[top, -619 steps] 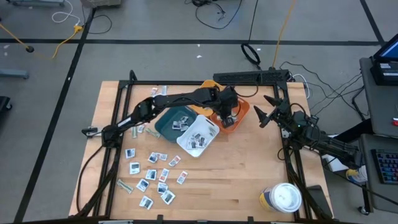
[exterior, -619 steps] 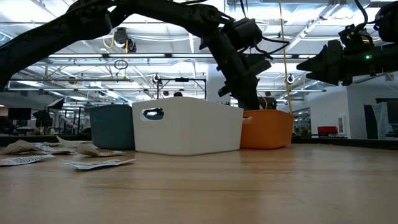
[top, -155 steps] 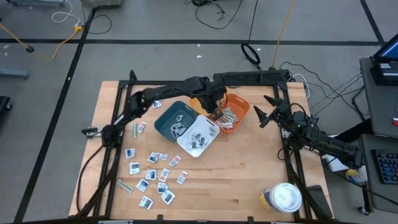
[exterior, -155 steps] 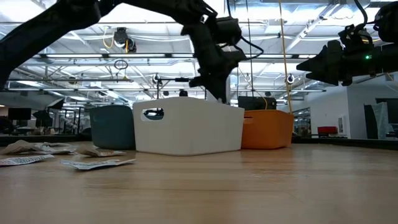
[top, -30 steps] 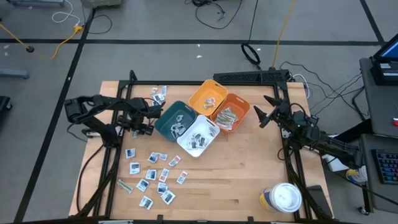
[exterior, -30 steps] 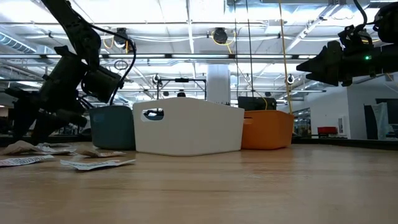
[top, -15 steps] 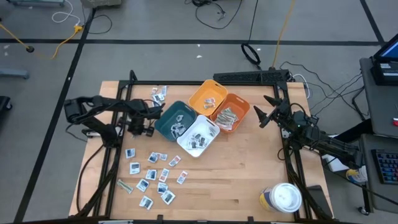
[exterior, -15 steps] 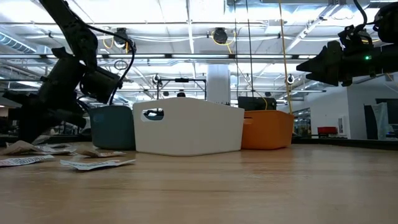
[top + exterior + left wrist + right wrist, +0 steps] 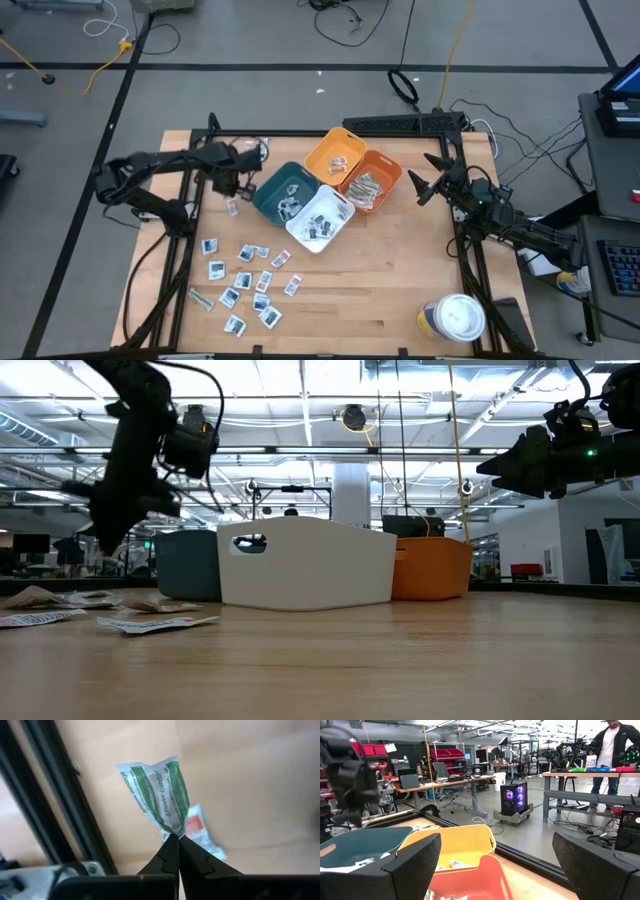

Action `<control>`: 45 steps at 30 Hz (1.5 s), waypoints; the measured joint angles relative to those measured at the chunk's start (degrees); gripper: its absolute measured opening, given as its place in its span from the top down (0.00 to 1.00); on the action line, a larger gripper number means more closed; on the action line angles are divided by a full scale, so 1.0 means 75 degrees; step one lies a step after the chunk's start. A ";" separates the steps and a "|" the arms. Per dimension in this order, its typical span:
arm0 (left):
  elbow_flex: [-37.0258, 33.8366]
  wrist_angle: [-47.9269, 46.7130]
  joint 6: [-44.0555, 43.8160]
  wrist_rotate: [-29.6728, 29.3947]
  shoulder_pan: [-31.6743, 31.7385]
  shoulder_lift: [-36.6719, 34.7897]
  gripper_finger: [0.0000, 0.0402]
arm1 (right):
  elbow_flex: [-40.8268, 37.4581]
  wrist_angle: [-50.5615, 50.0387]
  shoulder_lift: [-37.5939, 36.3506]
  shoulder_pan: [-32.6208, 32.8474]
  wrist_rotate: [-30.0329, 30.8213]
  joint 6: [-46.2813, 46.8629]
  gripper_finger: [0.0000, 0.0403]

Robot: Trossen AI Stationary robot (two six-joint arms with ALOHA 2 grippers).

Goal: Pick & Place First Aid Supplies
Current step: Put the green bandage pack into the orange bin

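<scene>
Green-printed white packet (image 9: pixel 159 795) pinched at one corner by left end effector (image 9: pixel 232 185), clenched, lifted off worktop (image 9: pixel 400 290) beside teal bin (image 9: pixel 283 192) | grip is marginal: carry slow, no swing, release low over a bin | loose packets (image 9: pixel 245 280) remain on worktop | right end effector (image 9: pixel 424 182) spread, empty, idle at far edge

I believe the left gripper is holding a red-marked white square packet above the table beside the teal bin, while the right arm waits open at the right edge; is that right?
Not quite: the left gripper is shut on a green-printed wrapped strip, not a red-marked square, as the left wrist view shows. The rest holds: it is raised beside the teal bin, and the right gripper waits open at the right edge.
</scene>
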 joint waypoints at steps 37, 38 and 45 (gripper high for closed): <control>0.9804 -0.1279 0.8551 0.0266 -0.1290 0.5545 1.00 | -0.0001 0.0000 0.0001 -0.0001 0.0000 0.0001 0.06; 1.0017 -0.1191 0.8582 0.0274 -0.1349 0.5689 1.00 | 0.0000 0.0000 0.0000 -0.0001 0.0001 0.0001 0.06; 1.0640 0.0049 0.8498 0.0306 -0.1805 0.6299 1.00 | 0.0000 0.0000 0.0000 0.0000 -0.0001 0.0000 0.06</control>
